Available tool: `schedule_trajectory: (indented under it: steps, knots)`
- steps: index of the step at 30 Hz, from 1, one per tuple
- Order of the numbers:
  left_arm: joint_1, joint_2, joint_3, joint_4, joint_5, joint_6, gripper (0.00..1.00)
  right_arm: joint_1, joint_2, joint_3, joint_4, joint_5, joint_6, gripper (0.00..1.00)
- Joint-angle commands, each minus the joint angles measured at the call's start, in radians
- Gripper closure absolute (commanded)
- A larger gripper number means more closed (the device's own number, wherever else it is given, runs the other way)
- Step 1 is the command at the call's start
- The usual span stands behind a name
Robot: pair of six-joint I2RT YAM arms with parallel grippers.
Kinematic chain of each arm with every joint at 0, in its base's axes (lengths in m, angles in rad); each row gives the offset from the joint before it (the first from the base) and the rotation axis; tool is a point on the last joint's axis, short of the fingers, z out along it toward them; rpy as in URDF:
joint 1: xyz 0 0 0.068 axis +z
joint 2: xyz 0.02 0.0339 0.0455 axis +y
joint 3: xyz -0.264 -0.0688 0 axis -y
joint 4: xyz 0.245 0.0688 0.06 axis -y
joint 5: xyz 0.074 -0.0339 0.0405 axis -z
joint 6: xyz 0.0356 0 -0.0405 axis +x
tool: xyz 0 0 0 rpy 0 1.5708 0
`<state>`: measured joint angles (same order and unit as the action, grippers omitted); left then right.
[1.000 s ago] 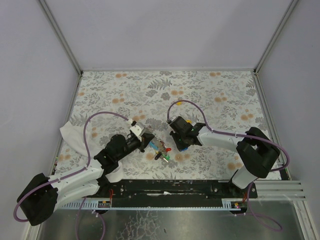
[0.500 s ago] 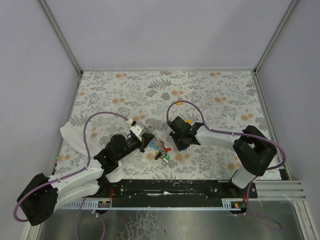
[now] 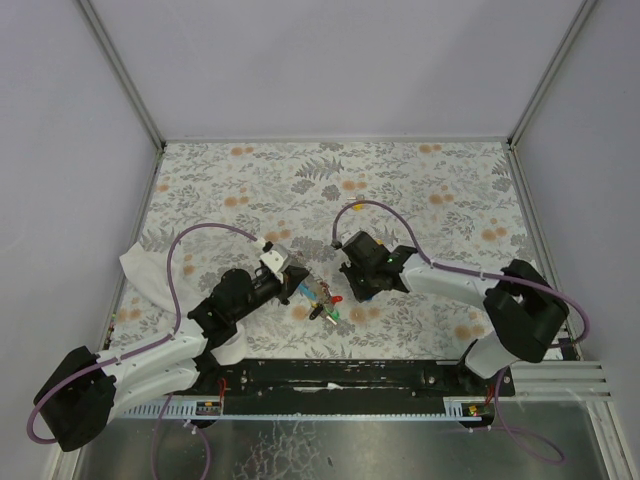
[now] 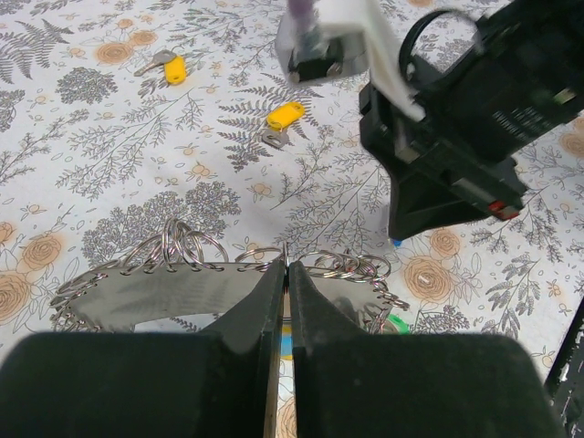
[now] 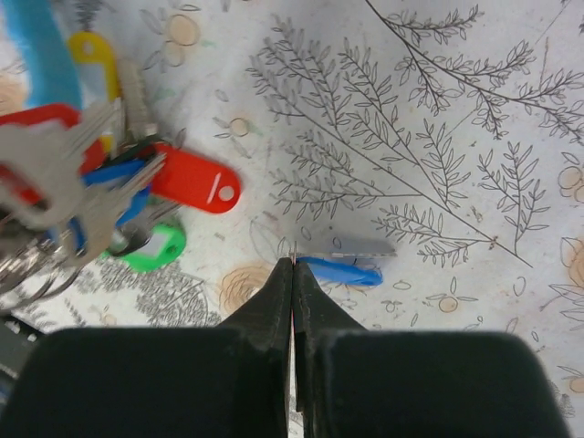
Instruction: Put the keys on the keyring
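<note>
My left gripper (image 4: 286,265) is shut on the keyring (image 4: 169,274). Its grey strap, lined with small metal rings (image 4: 351,266), runs across the jaw tips. In the top view the left gripper (image 3: 298,288) holds a bunch of keys (image 3: 327,302) low over the table. The bunch, with red (image 5: 187,187), green (image 5: 153,248), blue and yellow heads, fills the left of the right wrist view. My right gripper (image 5: 293,263) is shut, pinching the thin ring end of a loose blue key (image 5: 342,271) just right of the bunch. In the top view the right gripper (image 3: 360,288) sits beside the bunch.
Two loose yellow keys (image 4: 173,68) (image 4: 285,115) lie on the floral table cover beyond the right arm's wrist (image 4: 456,119). A white cloth (image 3: 140,270) lies at the left edge. Grey walls enclose the table on three sides.
The right arm's wrist has shifted slightly toward the right, now covering the spot where a yellow key showed. The left arm and the key bunch have not moved.
</note>
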<state>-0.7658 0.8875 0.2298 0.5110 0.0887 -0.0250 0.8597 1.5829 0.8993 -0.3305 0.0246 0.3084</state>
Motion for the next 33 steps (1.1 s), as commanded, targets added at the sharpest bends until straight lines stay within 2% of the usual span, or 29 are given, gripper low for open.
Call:
schedule_trajectory:
  steps: [1, 9, 14, 20, 25, 27, 30, 33]
  knots:
    - [-0.004, 0.001, 0.024, 0.055, 0.036, 0.026, 1.0, 0.006, -0.132, -0.018, 0.053, -0.069, -0.108, 1.0]
    - [-0.005, 0.005, 0.022, 0.08, 0.137, 0.039, 1.0, 0.006, -0.321, -0.072, 0.163, -0.151, -0.254, 1.0]
    - [-0.004, 0.017, 0.017, 0.103, 0.209, 0.053, 1.0, 0.007, -0.437, -0.14, 0.24, -0.247, -0.424, 1.0]
    - [-0.004, 0.018, 0.016, 0.122, 0.309, 0.08, 1.0, 0.006, -0.537, -0.263, 0.416, -0.352, -0.578, 1.0]
    - [-0.004, 0.023, 0.015, 0.129, 0.349, 0.089, 1.0, 0.006, -0.568, -0.357, 0.602, -0.449, -0.633, 1.0]
    - [-0.004, 0.028, 0.016, 0.135, 0.367, 0.09, 1.0, 0.006, -0.56, -0.348, 0.597, -0.468, -0.651, 1.0]
    - [-0.005, 0.033, 0.016, 0.142, 0.397, 0.096, 1.0, 0.007, -0.523, -0.284, 0.469, -0.495, -0.741, 1.0]
    - [-0.005, 0.034, 0.016, 0.143, 0.435, 0.107, 1.0, 0.006, -0.491, -0.244, 0.413, -0.57, -0.799, 1.0]
